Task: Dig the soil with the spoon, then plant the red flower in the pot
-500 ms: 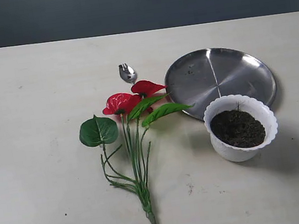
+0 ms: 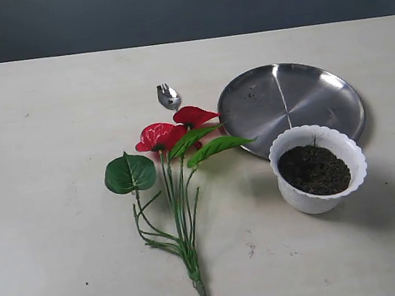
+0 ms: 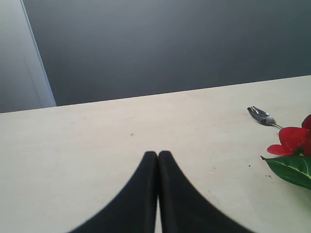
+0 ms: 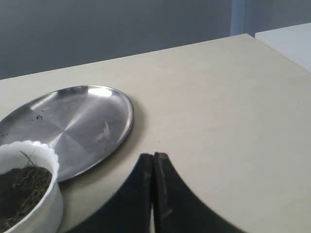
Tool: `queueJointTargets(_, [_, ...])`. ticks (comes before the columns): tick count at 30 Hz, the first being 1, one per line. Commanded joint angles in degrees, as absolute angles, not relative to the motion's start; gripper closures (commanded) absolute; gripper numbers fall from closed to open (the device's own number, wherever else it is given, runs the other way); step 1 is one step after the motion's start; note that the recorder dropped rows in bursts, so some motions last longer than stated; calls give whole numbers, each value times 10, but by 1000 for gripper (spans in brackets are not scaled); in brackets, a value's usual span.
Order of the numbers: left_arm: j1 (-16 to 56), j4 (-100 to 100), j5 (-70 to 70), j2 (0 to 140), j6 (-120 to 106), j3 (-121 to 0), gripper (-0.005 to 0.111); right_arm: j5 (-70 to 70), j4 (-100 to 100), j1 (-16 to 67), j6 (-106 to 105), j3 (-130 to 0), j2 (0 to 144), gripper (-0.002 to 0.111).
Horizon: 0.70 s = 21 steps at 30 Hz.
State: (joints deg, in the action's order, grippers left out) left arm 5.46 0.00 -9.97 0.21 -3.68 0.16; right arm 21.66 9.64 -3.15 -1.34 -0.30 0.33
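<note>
The red flower (image 2: 170, 133) lies flat on the table, blooms toward the back, stems (image 2: 184, 223) trailing to the front. Behind the blooms, the spoon (image 2: 168, 95) shows its silver bowl; its handle is hidden under the flower. To the right stands the white pot (image 2: 319, 168), filled with dark soil (image 2: 313, 170). Neither gripper appears in the exterior view. My left gripper (image 3: 158, 154) is shut and empty over bare table, with the spoon (image 3: 261, 116) and a red bloom (image 3: 291, 140) off to its side. My right gripper (image 4: 153, 156) is shut and empty beside the pot (image 4: 26, 194).
A round steel plate (image 2: 291, 104) lies behind the pot, touching or nearly touching its rim; it also shows in the right wrist view (image 4: 73, 124). A dark wall runs along the table's far edge.
</note>
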Motion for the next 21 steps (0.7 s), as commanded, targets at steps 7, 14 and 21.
queueJointTargets(7, [58, 0, -94, 0, -37, 0, 106, 196, 69, -33, -30, 0, 0, 109])
queueJointTargets(14, [58, 0, -94, 0, -37, 0, 106, 7, 67, -33, -19, 0, 0, 109])
queueJointTargets(21, [58, 0, -94, 0, -37, 0, 106, -117, 268, -33, 43, 0, 0, 109])
